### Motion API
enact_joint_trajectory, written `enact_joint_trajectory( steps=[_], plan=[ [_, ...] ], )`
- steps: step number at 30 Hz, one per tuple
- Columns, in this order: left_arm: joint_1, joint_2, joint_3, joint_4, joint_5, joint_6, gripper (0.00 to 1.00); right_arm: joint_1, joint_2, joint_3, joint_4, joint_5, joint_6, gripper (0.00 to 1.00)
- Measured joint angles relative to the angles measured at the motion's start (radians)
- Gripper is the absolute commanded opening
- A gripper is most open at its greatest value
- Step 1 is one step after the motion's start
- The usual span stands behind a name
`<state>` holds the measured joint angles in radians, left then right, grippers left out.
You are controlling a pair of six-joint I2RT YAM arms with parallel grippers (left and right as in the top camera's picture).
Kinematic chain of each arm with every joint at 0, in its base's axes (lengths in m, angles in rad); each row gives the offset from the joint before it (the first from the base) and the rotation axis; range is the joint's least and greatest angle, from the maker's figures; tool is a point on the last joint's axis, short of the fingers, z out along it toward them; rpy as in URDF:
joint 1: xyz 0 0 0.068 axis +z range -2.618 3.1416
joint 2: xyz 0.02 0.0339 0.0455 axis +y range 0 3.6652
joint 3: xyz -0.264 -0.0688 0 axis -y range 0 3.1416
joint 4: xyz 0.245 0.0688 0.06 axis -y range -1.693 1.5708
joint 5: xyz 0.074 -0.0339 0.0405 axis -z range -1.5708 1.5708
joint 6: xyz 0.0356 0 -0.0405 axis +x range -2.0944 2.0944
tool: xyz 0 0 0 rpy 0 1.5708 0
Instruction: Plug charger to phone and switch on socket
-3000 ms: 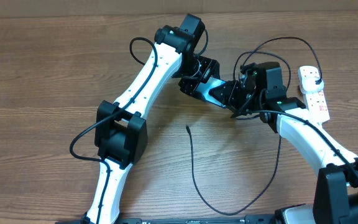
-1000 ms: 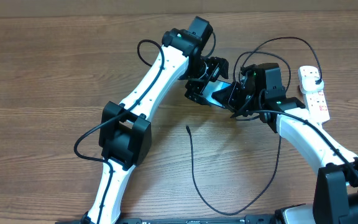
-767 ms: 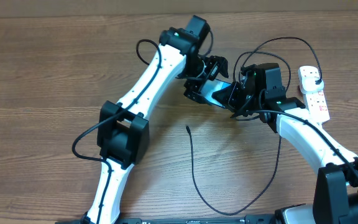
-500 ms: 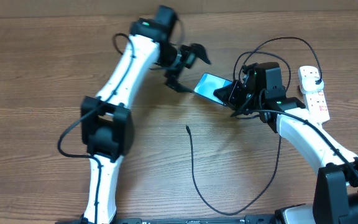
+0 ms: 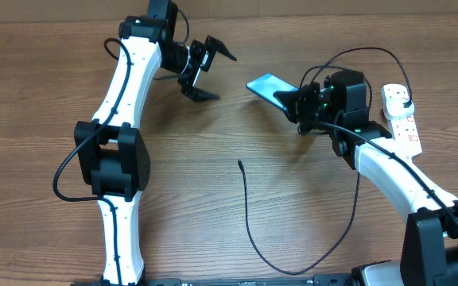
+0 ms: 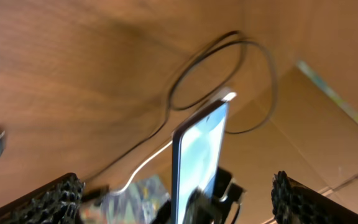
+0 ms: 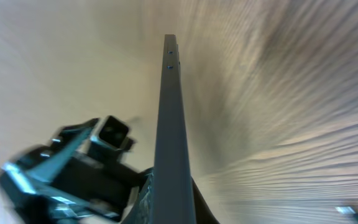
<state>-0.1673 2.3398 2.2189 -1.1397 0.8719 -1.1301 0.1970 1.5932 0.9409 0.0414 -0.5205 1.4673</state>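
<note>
1. Reaching across the far left of the table (image 5: 30,159), my left arm (image 5: 130,75) hangs over brown wood whose grain runs side to side. A paler strip shows past the far edge.
2. My left gripper (image 5: 211,71) has its jaws spread wide with nothing between them, and it is well apart from the phone (image 5: 269,84).
3. From my left wrist, both fingers (image 6: 48,202) sit in the bottom corners. The phone (image 6: 197,162) stands on edge beyond them, and a pale panel fills the upper right. That picture is blurred.
4. The charger (image 5: 245,208) lies loose on bare wood near the middle of the table. Its small tip points toward the far edge and touches nothing. The cable curves toward the near edge, then back up on the right.
5. The phone is held tilted above the wood with its cyan screen up, and my right gripper (image 5: 296,102) is clamped on its right end.
6. From my right wrist, the phone (image 7: 169,124) runs edge-on up the middle of the frame over streaked wood. The left gripper (image 7: 67,168) is a smear at lower left.
7. The socket (image 5: 401,119) lies flat at the far right of the table with a black plug in its far end. I cannot tell how its switches are set.
</note>
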Motion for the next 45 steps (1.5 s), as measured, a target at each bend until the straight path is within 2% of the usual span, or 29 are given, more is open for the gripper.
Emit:
enact_joint_trajectory(
  steps=[7,16,20,29,34,43,45],
  plan=[
    [-0.009,0.0,0.0,0.183,-0.001,-0.053,1.0,0.0,0.0,0.0,0.183,-0.033,0.219,0.04],
    [-0.094,0.0,0.001,0.442,-0.024,-0.182,1.0,0.0,0.0,0.0,0.209,-0.051,0.403,0.04],
    [-0.133,0.0,0.002,0.444,-0.055,-0.211,1.0,0.0,0.0,0.0,0.244,-0.048,0.468,0.04],
    [-0.161,0.0,0.002,0.431,-0.104,-0.224,0.99,0.0,0.001,0.0,0.254,-0.043,0.496,0.04],
    [-0.172,0.0,0.002,0.43,-0.141,-0.221,0.85,0.0,0.001,0.0,0.254,-0.041,0.499,0.04],
    [-0.206,0.0,0.002,0.422,-0.17,-0.23,0.79,-0.001,0.001,0.0,0.253,-0.037,0.499,0.04],
    [-0.207,0.0,0.002,0.418,-0.171,-0.23,0.73,-0.001,0.001,0.0,0.253,-0.033,0.499,0.04]
  ],
)
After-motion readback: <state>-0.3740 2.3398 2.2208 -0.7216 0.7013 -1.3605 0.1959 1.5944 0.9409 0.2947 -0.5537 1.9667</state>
